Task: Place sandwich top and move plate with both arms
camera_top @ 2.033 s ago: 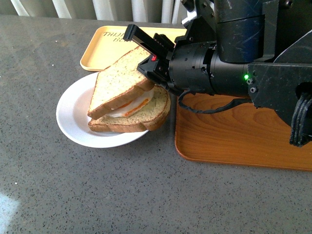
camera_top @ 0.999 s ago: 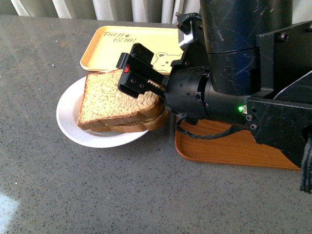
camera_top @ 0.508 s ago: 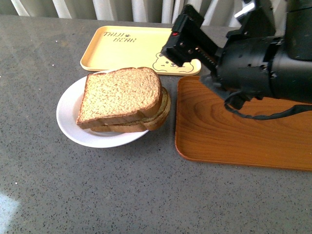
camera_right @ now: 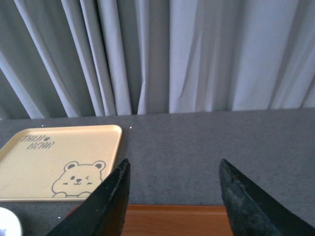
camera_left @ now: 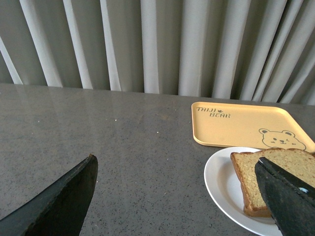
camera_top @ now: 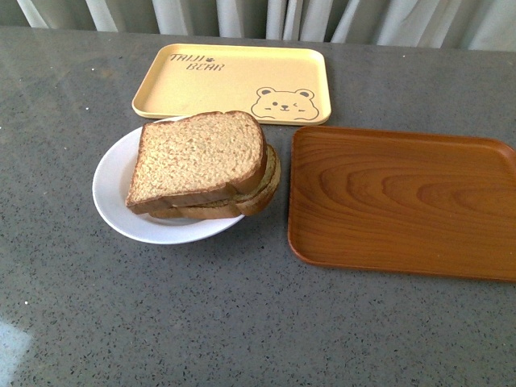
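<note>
The black right arm that was hanging over the brown wooden tray [camera_top: 403, 201] half a second ago is no longer showing in the front view, which is now catching neither arm. The square slice of speckled brown wholemeal bread [camera_top: 197, 157] is lying flat on the lower slice [camera_top: 242, 201], not quite lined up with it. The stack is sitting on the round white plate [camera_top: 113, 197] on the grey speckled counter [camera_top: 242, 322]. The plate is lying just nearer than the yellow bear-print tray [camera_top: 234, 81] by the counter's far edge, and just beside the wooden tray's left edge. Whatever is lying between the slices is hidden.

Only the wrist views are showing the grippers. The left gripper [camera_left: 175, 160] is hanging spread wide and empty, one finger covering part of the bread. The right gripper [camera_right: 174, 162] is likewise parted with nothing between its fingers, facing the bear tray and the wooden tray's far edge. A white sliver in the corner of the right wrist view is probably the plate's rim.
</note>
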Controlling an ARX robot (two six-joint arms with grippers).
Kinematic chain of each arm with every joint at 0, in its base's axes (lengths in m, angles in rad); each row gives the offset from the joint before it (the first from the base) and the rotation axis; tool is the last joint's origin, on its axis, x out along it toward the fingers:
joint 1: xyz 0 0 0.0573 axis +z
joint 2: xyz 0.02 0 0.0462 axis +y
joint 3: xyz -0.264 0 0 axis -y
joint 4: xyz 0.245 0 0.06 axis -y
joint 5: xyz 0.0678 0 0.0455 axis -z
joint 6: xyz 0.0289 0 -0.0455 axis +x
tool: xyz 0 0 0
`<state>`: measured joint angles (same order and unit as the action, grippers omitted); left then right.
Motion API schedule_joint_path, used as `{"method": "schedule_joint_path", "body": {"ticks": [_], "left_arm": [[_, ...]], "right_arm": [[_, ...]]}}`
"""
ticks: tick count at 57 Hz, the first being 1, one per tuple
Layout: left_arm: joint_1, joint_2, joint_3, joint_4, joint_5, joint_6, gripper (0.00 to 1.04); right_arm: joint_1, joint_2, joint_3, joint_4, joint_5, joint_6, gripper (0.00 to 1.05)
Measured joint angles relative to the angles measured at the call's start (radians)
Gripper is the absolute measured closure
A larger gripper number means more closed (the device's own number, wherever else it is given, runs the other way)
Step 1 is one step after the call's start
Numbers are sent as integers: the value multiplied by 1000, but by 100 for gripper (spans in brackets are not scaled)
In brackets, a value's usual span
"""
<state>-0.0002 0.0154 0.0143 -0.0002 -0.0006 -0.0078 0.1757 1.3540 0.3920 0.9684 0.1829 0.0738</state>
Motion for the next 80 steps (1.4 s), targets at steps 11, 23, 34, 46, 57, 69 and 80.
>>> {"method": "schedule_joint_path", "body": {"ticks": [11, 23, 34, 46, 57, 69, 80], "left_arm": [[0, 0, 0, 0, 0, 0, 9], [0, 0, 0, 0, 0, 0, 9], [0, 0, 0, 0, 0, 0, 9], [0, 0, 0, 0, 0, 0, 9], [0, 0, 0, 0, 0, 0, 9], [0, 0, 0, 0, 0, 0, 9], [0, 0, 0, 0, 0, 0, 9]], "right_arm": [[-49, -140, -153, -14, -59, -53, 95], [-84, -279, -237, -59, -94, -67, 103], [-159, -383, -314, -71, -178, -68, 103], [-173, -524, -368, -180, -182, -68, 103], [-174, -671, -369, -308, -183, -68, 103], [-174, -825, -370, -449, -183, -68, 103], [-174, -948, -370, -563, -183, -68, 103]]}}
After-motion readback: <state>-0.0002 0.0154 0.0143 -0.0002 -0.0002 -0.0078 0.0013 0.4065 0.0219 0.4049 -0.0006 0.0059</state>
